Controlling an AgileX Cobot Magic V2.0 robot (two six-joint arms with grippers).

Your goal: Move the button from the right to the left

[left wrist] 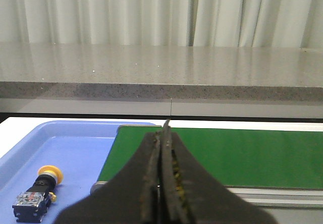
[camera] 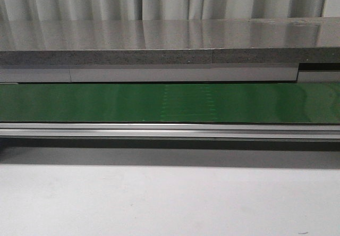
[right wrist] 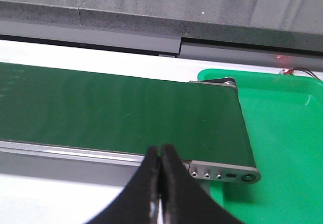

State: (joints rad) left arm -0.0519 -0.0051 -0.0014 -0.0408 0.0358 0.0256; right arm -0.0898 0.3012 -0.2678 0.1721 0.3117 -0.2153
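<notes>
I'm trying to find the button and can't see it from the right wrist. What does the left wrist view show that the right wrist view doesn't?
Only the left wrist view shows the button, lying on its side in a blue tray, and the shut left claw. Only the right wrist view shows a green tray and the shut right claw. Both show the green conveyor belt and the grey counter behind it.
</notes>
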